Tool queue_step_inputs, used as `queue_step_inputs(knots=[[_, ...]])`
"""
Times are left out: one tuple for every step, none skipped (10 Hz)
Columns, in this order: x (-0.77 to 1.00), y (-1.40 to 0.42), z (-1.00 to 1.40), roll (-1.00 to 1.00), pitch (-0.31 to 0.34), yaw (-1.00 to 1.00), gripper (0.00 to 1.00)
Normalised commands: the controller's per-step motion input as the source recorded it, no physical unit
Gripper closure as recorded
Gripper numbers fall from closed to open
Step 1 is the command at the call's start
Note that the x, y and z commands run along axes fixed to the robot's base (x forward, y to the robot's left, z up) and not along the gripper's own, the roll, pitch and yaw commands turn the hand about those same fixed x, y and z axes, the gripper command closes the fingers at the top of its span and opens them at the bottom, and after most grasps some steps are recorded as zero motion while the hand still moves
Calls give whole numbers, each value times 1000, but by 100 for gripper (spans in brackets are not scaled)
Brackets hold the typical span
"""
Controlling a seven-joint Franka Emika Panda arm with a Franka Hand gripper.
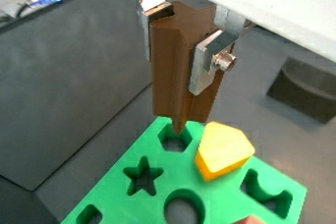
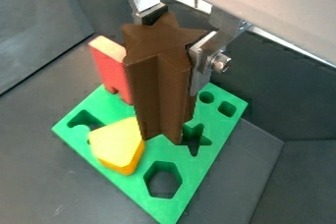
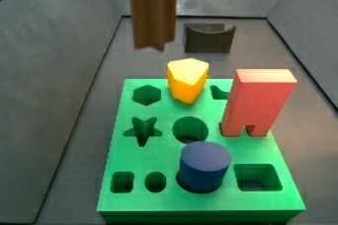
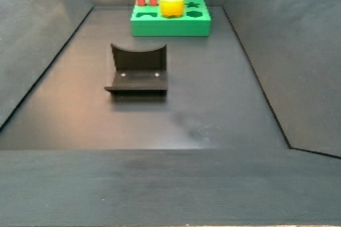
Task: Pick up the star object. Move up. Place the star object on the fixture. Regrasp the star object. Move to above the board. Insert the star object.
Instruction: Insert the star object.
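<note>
A: Status of the star object [image 2: 157, 85]?

B: The gripper [image 2: 168, 59] pinches it upright above the board [image 2: 164, 174]; the fixture [image 4: 138, 70] stands bare.

A: Remaining work?

B: By judgement, alignment over the star cut-out [image 3: 142, 130] and insertion; earlier steps appear complete.

The star object [image 2: 157, 81], a long brown prism with a star cross-section, hangs upright, clamped near its top in the gripper [image 2: 168, 43], above the board [image 3: 126, 162]. The board, a bright green square slab with shaped cut-outs, lies flat. The fixture [image 4: 136, 70], dark, stands apart from the board.
</note>
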Motion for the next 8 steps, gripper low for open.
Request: queue_step_inputs(knots=[[-120,-157,-271,-69,-116,-491,100],[-31,-149,-234,-70,-93,-580,100],[0,-140,-194,-90,-94,-543,100],[0,-197,-229,-11,-94,-577,100],[0,-183,-240,76,-34,-460,100],[14,-280,-277,147,-19,-551,100],[0,-251,-269,147,-27,-591,100],[23,-206,-249,131,0,-551,100]])
